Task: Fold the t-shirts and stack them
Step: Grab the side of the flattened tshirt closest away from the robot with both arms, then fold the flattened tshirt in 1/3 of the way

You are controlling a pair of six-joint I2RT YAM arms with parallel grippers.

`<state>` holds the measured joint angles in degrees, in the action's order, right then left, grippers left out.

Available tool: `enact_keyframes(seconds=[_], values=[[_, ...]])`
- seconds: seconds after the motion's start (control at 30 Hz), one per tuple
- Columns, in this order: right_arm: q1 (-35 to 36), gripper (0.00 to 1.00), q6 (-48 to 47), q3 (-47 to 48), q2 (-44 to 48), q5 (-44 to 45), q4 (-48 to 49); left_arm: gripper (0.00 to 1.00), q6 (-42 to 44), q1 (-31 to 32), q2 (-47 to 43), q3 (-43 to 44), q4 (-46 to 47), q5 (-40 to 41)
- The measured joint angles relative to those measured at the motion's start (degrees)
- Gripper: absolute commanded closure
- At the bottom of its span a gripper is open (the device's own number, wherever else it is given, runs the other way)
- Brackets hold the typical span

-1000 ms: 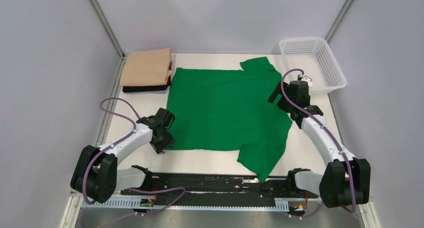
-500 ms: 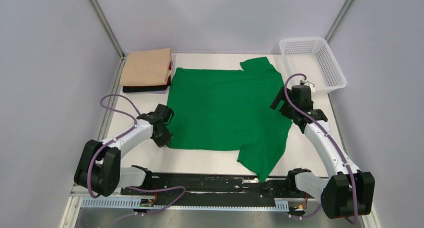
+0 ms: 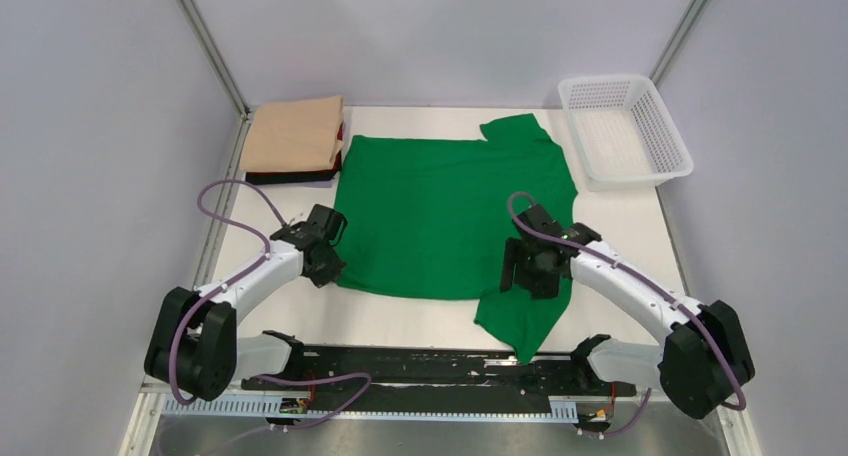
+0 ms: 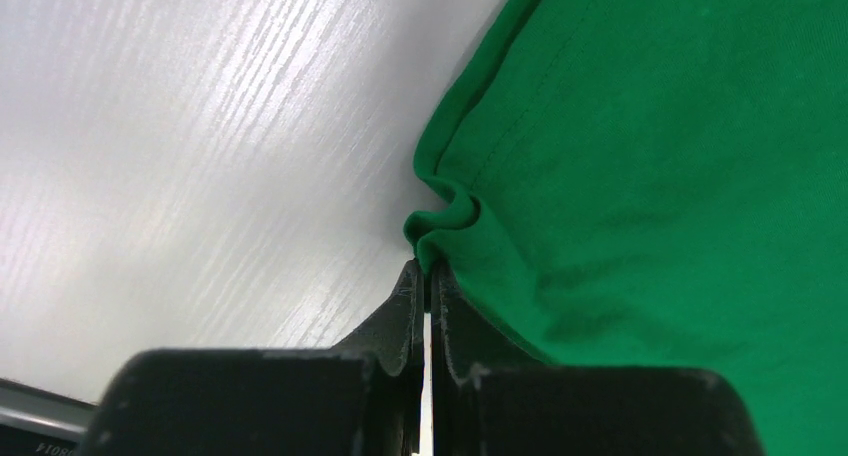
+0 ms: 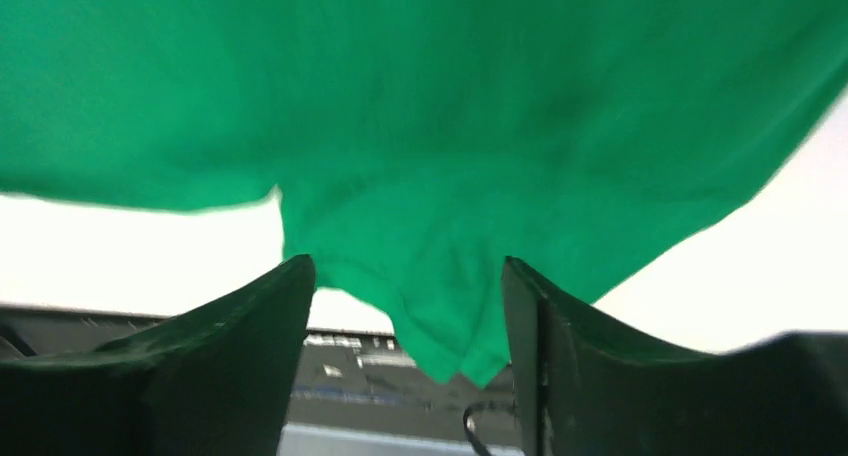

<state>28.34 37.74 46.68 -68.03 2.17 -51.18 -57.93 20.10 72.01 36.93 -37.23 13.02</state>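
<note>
1. Our left arm stretches low over the table, elbow bent outward.
2. Our left hand [image 4: 425, 276] has its fingers pinched together on the green shirt's [image 4: 650, 126] edge.
3. Our right arm folds inward.
4. Our right hand [image 5: 405, 268] points downward, fingers spread wide.

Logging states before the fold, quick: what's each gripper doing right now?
Left gripper: closed, pinching the edge of the green t-shirt.
Right gripper: open, holding nothing, above the green t-shirt.

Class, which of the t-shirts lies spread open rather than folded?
The green t-shirt lies flat, unfolded; the tan t-shirt and black t-shirt sit folded and stacked.
</note>
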Motion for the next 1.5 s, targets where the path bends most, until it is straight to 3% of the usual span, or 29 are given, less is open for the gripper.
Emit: enact_keyframes(seconds=[0.27, 0.63, 0.73, 0.97, 1.13, 1.5], values=[[10.38, 0.57, 6.21, -8.39, -2.29, -7.15, -5.38, 1.00, 0.59, 0.00, -1.90, 0.02, -1.31, 0.59], [12.90, 0.85, 10.51, -14.45, -2.82, -10.64, -2.12, 1.00, 0.39, 0.00, -4.85, -0.42, -1.55, 0.57], [12.87, 0.99, 11.32, -14.03, -4.87, -11.21, -2.16, 1.00, 0.35, 0.00, -5.64, -0.81, -1.81, 0.59], [13.68, 1.00, 14.56, -13.33, -4.79, -9.88, -3.23, 1.00, -0.11, 0.00, -9.11, -1.99, -4.70, 0.57], [13.97, 1.00, 15.80, -11.65, -0.44, -3.15, -5.88, 1.00, 0.00, 0.00, -12.22, -2.54, -5.53, -0.79], [10.16, 1.00, 10.27, 7.13, -8.52, 12.52, -6.43, 1.00, 0.61, -0.61, -7.98, 0.17, -0.15, -5.75]])
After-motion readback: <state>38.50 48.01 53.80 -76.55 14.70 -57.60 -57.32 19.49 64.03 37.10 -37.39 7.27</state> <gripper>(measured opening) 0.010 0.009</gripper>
